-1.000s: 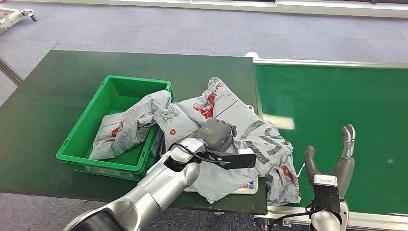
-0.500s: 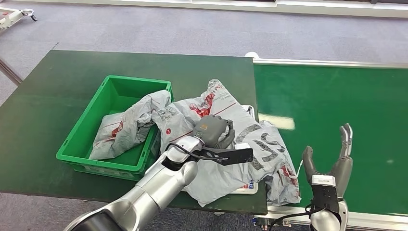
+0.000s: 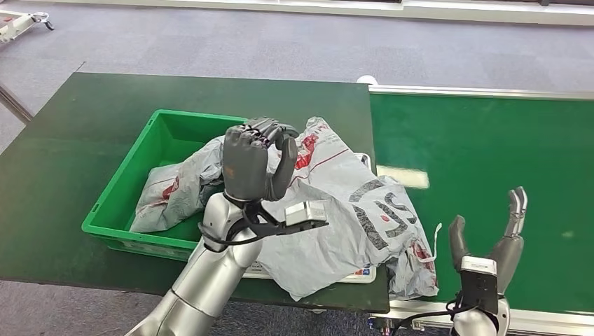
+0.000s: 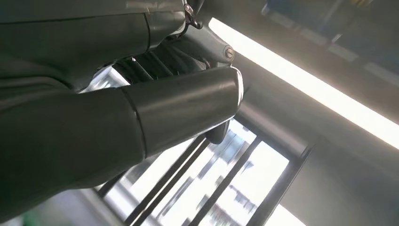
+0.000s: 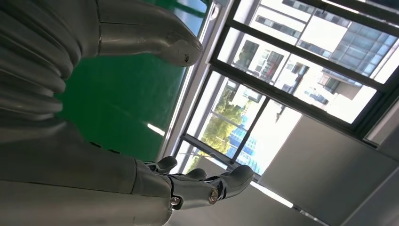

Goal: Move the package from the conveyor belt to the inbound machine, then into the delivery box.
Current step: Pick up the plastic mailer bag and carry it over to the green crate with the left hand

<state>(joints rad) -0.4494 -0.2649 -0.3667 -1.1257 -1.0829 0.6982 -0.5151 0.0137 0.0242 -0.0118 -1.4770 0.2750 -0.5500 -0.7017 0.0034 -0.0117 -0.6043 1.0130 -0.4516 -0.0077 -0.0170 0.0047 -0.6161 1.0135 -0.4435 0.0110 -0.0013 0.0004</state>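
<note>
While our left hand (image 3: 253, 162) hovered raised above the package (image 3: 336, 203), its fingers (image 3: 270, 129) were curled over toward the thumb with nothing between them, so we held nothing. Our right hand (image 3: 490, 234) stood upright over the conveyor belt (image 3: 490, 154), well to the right of the package, with fingers apart and empty.

The package, a grey crumpled mailer bag with red and black print, lay spread over a white machine plate (image 3: 361, 273) on the table (image 3: 70, 140), just right of the green box (image 3: 140, 203); its edge hung past the table's right side. We judged the weighing stop reached and the move into the box not yet done.

The risk we saw was the limp plastic: a loose pinch could take one fold alone, and the rest might drag, catch on the box wall, or slide off the table's front edge.

We counted two bags, one on the plate and a second bag (image 3: 178, 185) already draped inside the box and over its right wall, one box, one plate, one belt.
</note>
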